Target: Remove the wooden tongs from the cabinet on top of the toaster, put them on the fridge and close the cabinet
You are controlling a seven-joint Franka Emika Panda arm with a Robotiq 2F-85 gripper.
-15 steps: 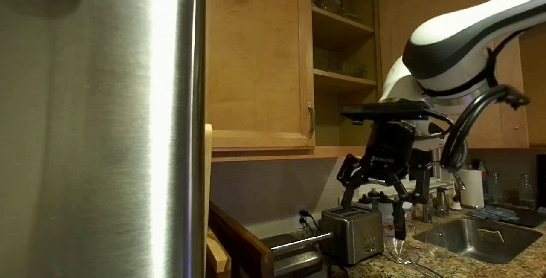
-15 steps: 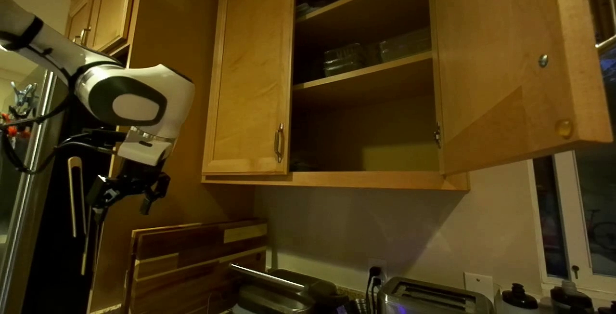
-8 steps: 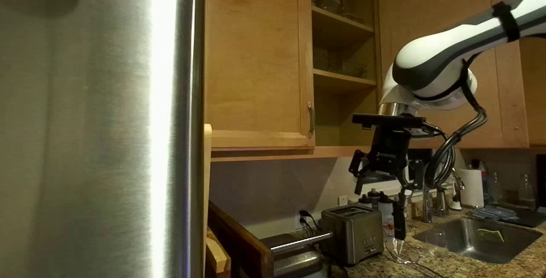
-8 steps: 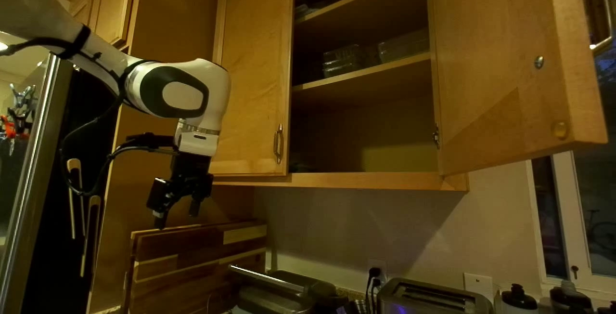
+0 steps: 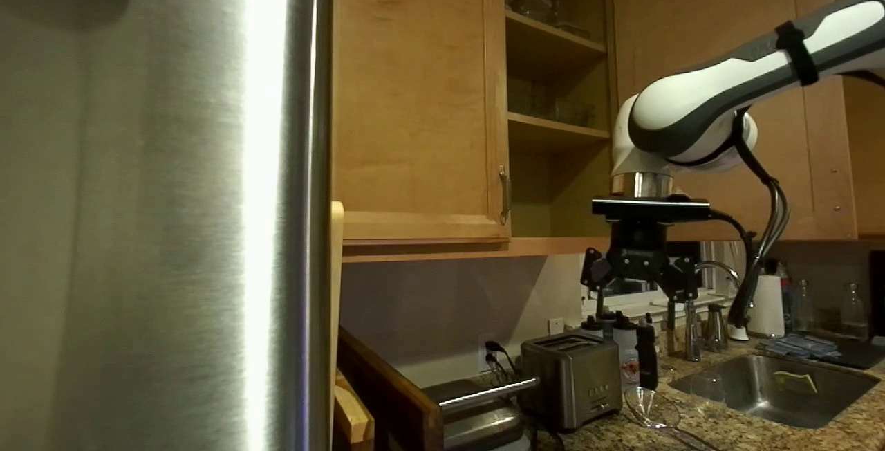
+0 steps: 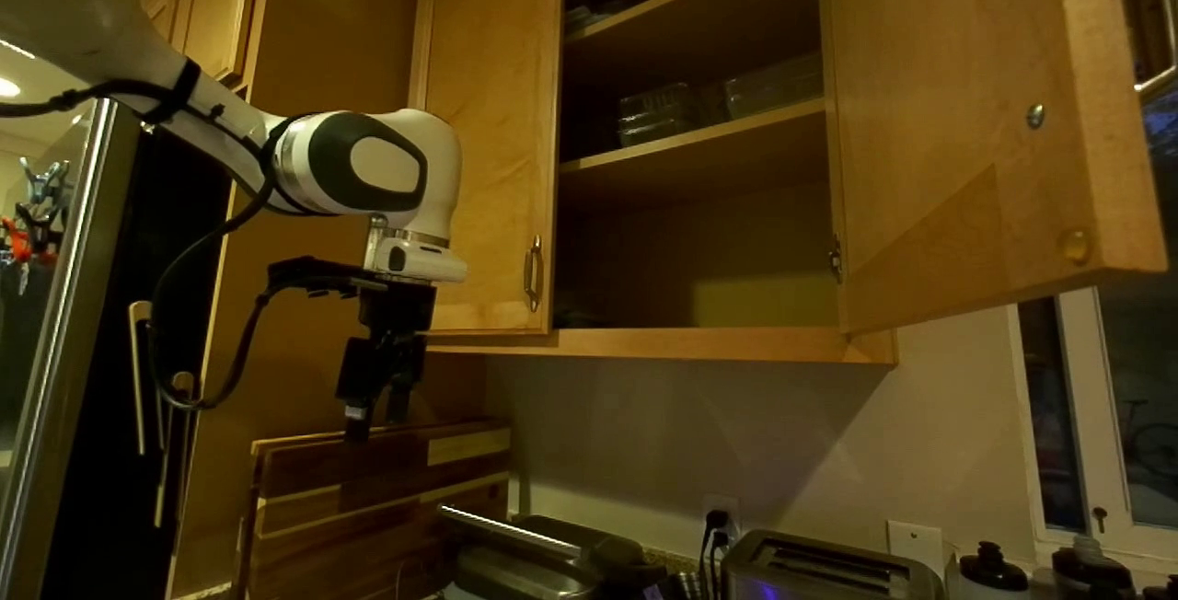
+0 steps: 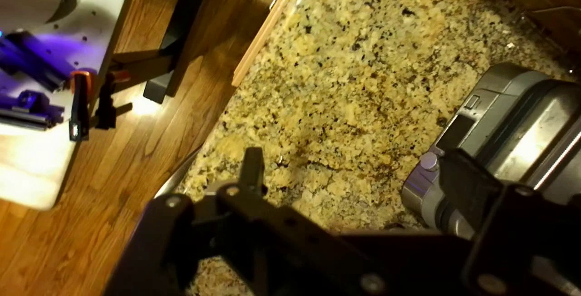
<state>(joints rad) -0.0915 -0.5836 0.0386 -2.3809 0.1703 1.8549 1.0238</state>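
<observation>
White arm [image 6: 386, 167] slants from 10 o'clk in an exterior view, wrist [image 6: 419, 259] bent, gripper [image 6: 377, 421] aimed 6, fingers [image 7: 252, 169] spread. Tongs [image 6: 137, 370] hang by fridge [image 6: 75, 296] at gripper's 9; cabinet [image 6: 699, 172] open at its 2.

Pale wall [image 6: 635, 439], partly in slanting shadow; outlet [image 6: 730, 502] with dark plugs [image 6: 717, 519]. In an exterior view, white-framed window [image 6: 1095, 416], dark, faint bicycle shape [image 6: 1155, 449] showing in it. Steel sink [image 5: 753, 390] set in speckled stone tabletop [image 5: 753, 438]. Wrist view: brown plank floor [image 7: 125, 173], bright patches. Room light yellowish, dim.
</observation>
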